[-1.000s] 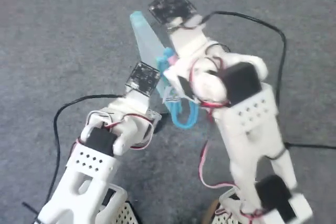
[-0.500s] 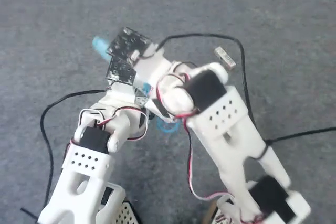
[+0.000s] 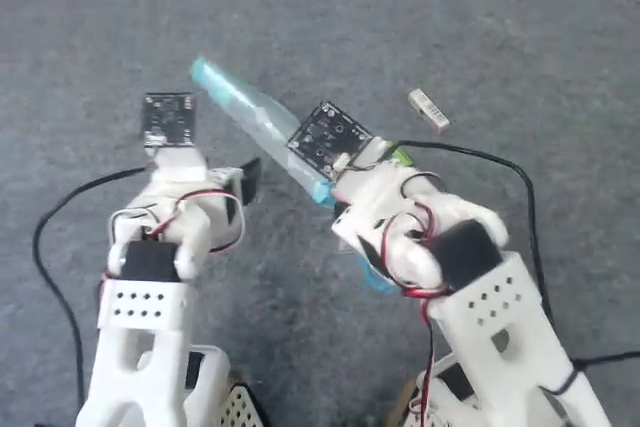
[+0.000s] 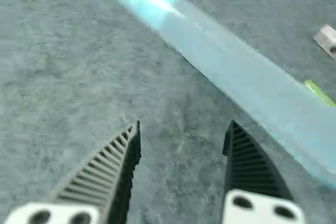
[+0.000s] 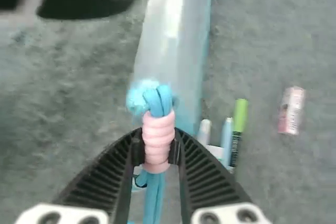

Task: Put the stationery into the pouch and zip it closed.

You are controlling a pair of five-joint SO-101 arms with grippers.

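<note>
Seemingly the pouch (image 5: 176, 51), stretched over the mat (image 3: 100, 47) beside the pens (image 5: 228, 129), is being readied: the right gripper (image 5: 156, 145) clamps its zip pull (image 5: 157, 132). The left gripper (image 4: 181, 135) hangs spread, empty. Next, draw the zip open.

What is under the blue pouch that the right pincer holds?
Next to the pouch, lower down, three pens lie on the grey mat: white, blue, green. The right pincer, shut on the pink zip pull, covers their near ends; the pouch hides the mat beneath it.
</note>
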